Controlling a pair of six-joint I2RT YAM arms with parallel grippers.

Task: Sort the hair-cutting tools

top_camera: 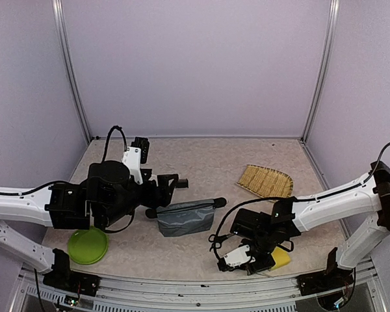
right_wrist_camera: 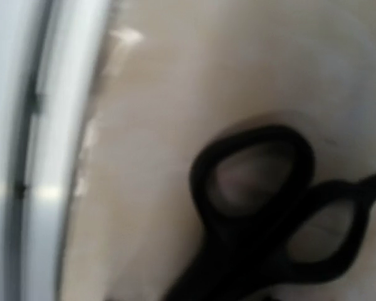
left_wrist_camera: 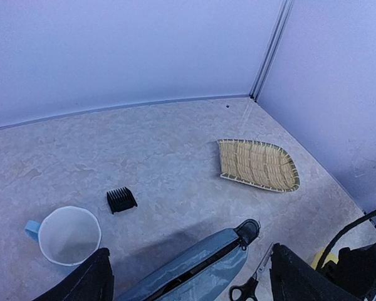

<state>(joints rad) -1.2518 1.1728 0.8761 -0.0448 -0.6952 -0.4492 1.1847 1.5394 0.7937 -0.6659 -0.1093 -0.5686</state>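
A grey zip pouch [left_wrist_camera: 203,266] lies on the table with its zip slit open, right below my left gripper [left_wrist_camera: 189,266], whose black fingers [left_wrist_camera: 88,282] stand wide apart with nothing between them. In the top view the left gripper [top_camera: 169,197] hovers at the pouch's [top_camera: 188,220] back left corner. A black comb block [left_wrist_camera: 121,199] lies beyond the pouch. Scissors with black loops [left_wrist_camera: 247,290] lie by the pouch's right end. The right wrist view is blurred and filled by the scissors' loops [right_wrist_camera: 263,200]; the right gripper [top_camera: 229,255] is right at them, its fingers unseen.
A light-blue cup [left_wrist_camera: 66,235] stands left of the comb block. A wicker tray [top_camera: 265,181] sits at the back right. A yellow sponge [top_camera: 281,259] lies beside the right gripper, and a green plate [top_camera: 88,246] sits at the front left. The table's metal front rail [right_wrist_camera: 31,150] is close.
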